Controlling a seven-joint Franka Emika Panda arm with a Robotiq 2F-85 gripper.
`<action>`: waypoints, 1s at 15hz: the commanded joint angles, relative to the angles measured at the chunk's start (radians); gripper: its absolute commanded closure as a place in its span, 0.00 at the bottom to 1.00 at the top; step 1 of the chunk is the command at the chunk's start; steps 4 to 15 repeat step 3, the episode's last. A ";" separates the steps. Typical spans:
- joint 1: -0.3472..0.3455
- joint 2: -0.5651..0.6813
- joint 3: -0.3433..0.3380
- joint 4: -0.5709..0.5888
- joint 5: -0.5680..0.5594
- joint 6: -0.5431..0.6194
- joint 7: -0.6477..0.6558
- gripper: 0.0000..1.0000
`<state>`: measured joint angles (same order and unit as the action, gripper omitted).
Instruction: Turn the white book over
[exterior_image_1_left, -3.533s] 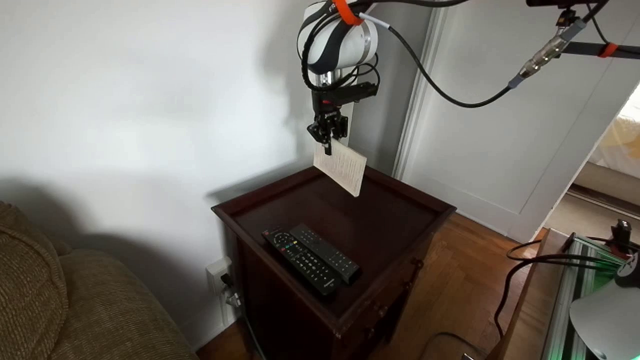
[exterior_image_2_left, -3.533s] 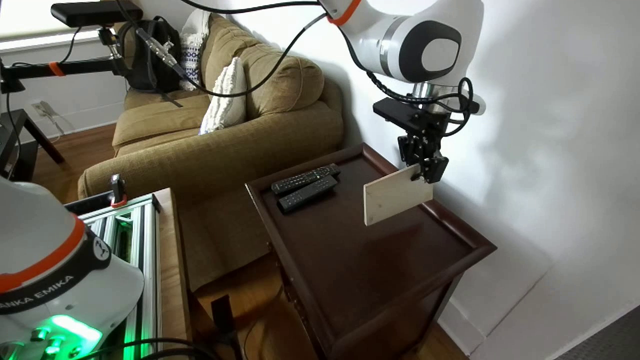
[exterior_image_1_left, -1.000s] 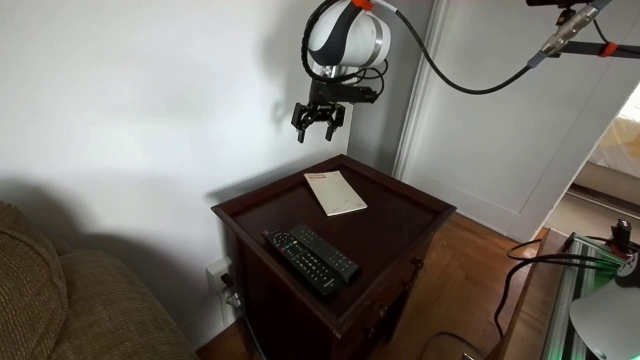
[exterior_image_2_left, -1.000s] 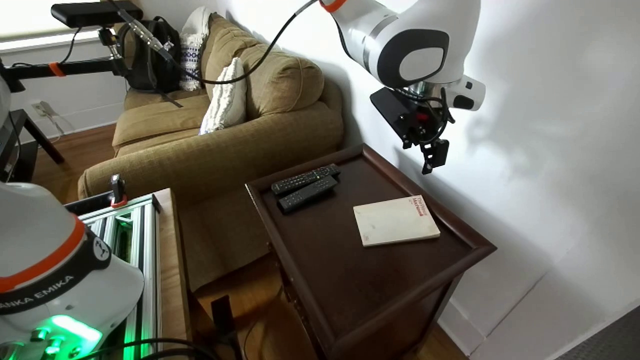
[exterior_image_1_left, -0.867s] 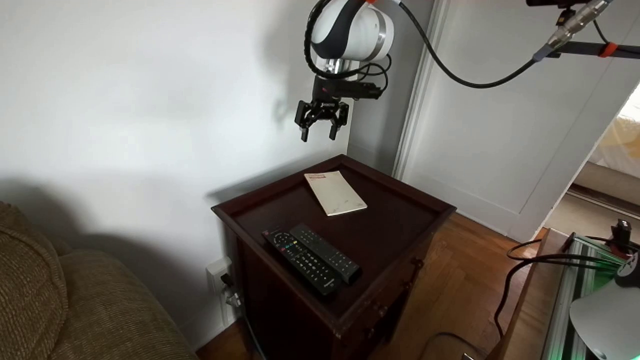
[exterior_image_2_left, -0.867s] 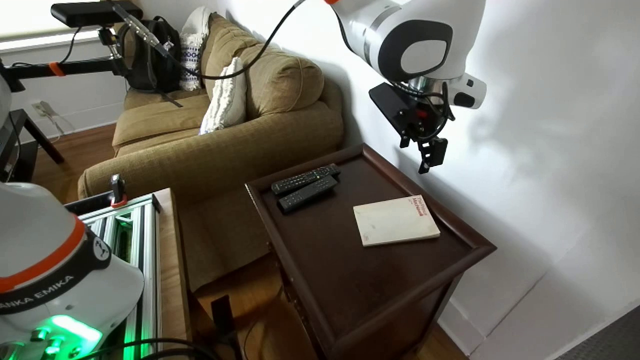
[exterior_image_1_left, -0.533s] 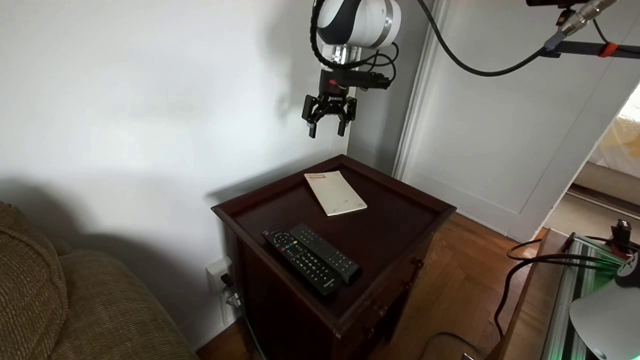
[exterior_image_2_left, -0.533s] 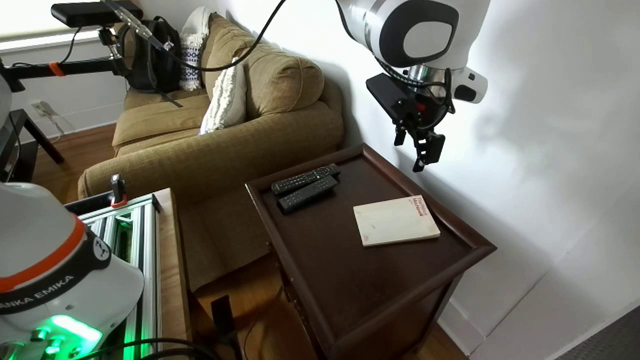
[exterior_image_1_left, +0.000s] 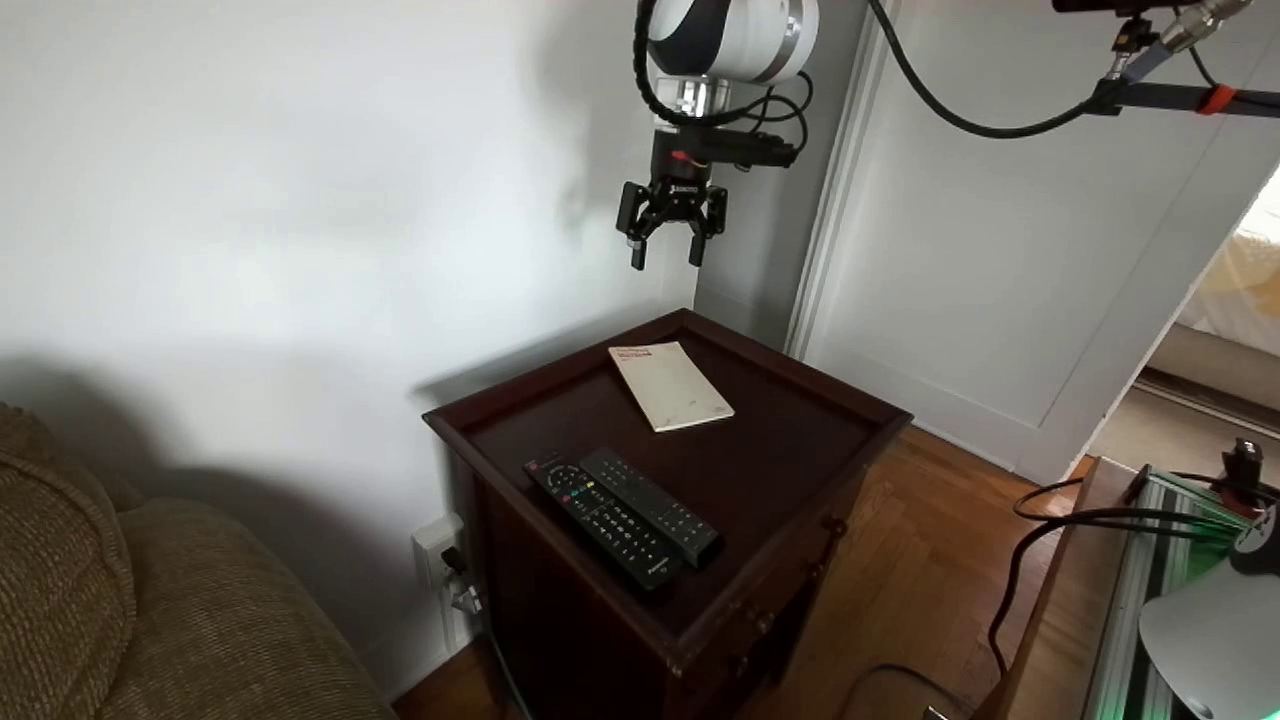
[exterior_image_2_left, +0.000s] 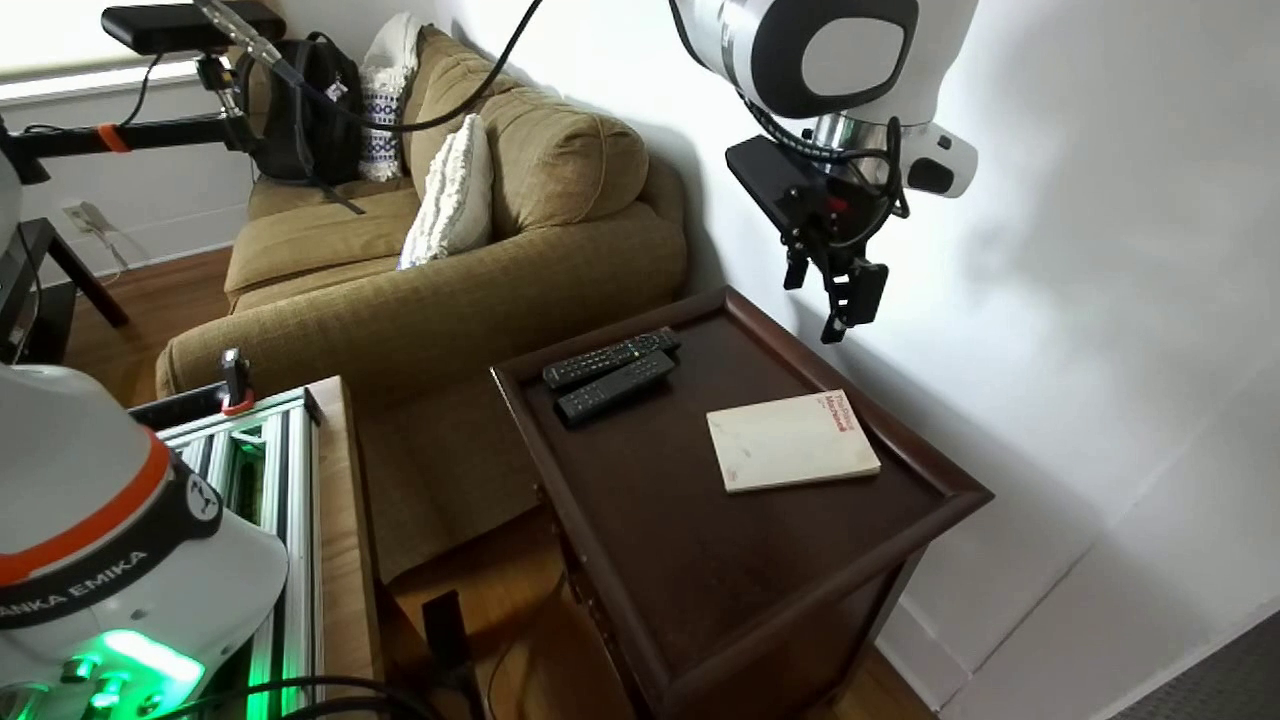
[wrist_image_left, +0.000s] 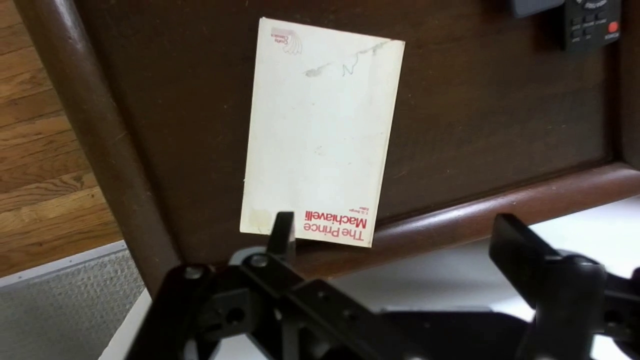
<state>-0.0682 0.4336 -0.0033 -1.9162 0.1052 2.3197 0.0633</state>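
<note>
The white book (exterior_image_1_left: 671, 386) lies flat on the dark wooden nightstand (exterior_image_1_left: 800, 440), its cover with red title lettering facing up. In the wrist view that book (wrist_image_left: 322, 130) shows whole except where one fingertip covers a bit of its lower edge; the title reads upside down there. Well above the nightstand, near the wall, hangs my gripper (exterior_image_1_left: 667, 262), its fingers wide apart with nothing between them. An exterior view also has the gripper (exterior_image_2_left: 813, 312) in the air, clear of the book (exterior_image_2_left: 792, 442).
Two black remotes (exterior_image_1_left: 610, 525) lie side by side on the nightstand, toward the sofa (exterior_image_2_left: 430, 290). A raised rim (exterior_image_2_left: 850, 385) runs round the nightstand top. The white wall (exterior_image_1_left: 300, 200) stands close behind it.
Some seconds ago my gripper held the book on edge above the nightstand. Since then the book has come to lie flat, released. Over the last second the open gripper has risen; the book stayed still.
</note>
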 joint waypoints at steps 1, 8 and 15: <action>0.007 -0.001 -0.008 0.000 0.004 -0.002 -0.003 0.00; 0.007 -0.001 -0.008 0.000 0.004 -0.002 -0.003 0.00; 0.007 -0.001 -0.008 0.000 0.004 -0.002 -0.003 0.00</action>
